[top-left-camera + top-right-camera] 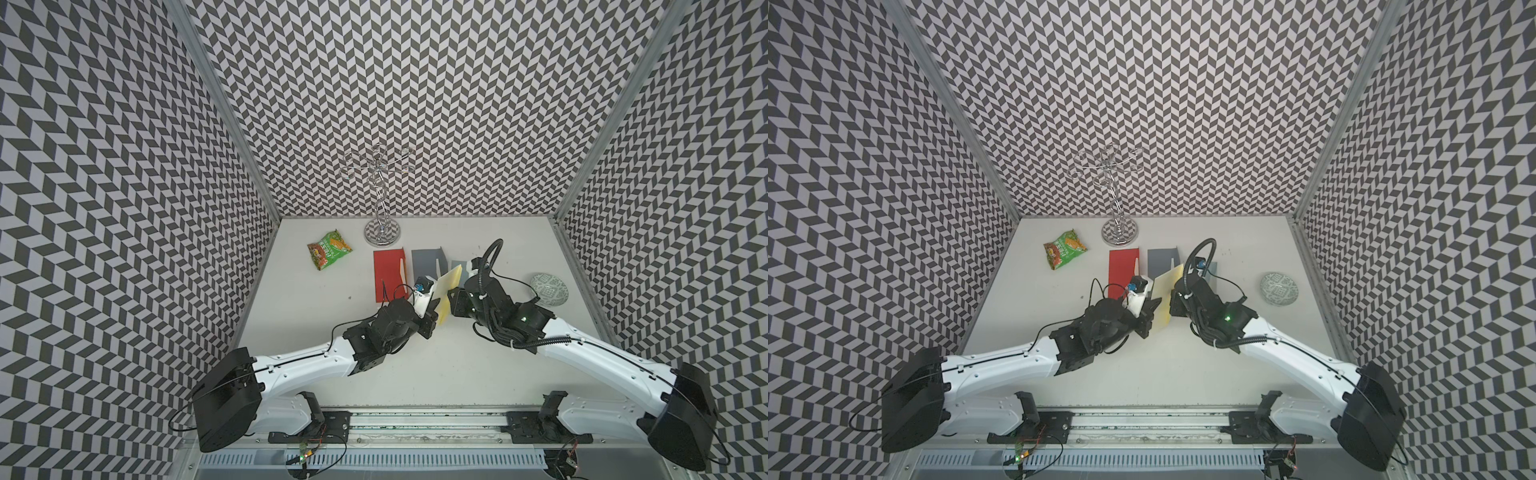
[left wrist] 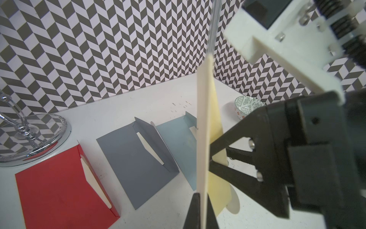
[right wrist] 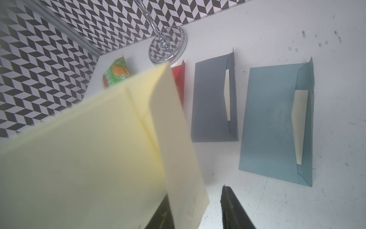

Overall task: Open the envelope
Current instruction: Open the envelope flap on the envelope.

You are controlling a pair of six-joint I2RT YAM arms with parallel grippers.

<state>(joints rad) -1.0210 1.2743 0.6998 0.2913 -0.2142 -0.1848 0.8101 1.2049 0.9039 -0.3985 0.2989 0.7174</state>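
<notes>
Black-and-white chevron walls box in a white tabletop [image 1: 316, 324], and above it the pale yellow paper envelope [image 1: 448, 286] hangs clear of the surface, standing on edge and tilted.

At the envelope's near edge the left gripper [image 2: 202, 214] has its fingers pressed together on the paper. On the envelope's other face is the right gripper [image 2: 211, 154]. In the right wrist view its fingers [image 3: 233, 208] stand apart on either side of the paler flap [image 3: 178, 138], with bare tabletop showing between flap and finger, so I judge the flap is not yet pinched.

Flat on the tabletop beyond the raised envelope lie a light blue envelope [image 3: 273, 123], closest to it, then a dark grey envelope [image 3: 210, 103], then a red envelope [image 1: 388, 276], each with its flap raised and a cream card showing. Farther beyond it stand a chrome wire stand [image 1: 381, 230] and a green snack packet [image 1: 328, 249]. A patterned green-and-white bowl [image 1: 548, 289] sits well apart on the right arm's side.

Risks as I see them:
- The left hold is only on a thin margin, so a pull on the flap could drag the envelope out or twist it.
- If the right fingers close too deep, they may catch body and flap together and pinch the mouth shut.
- A hard tug could crease or tear the fold.
</notes>
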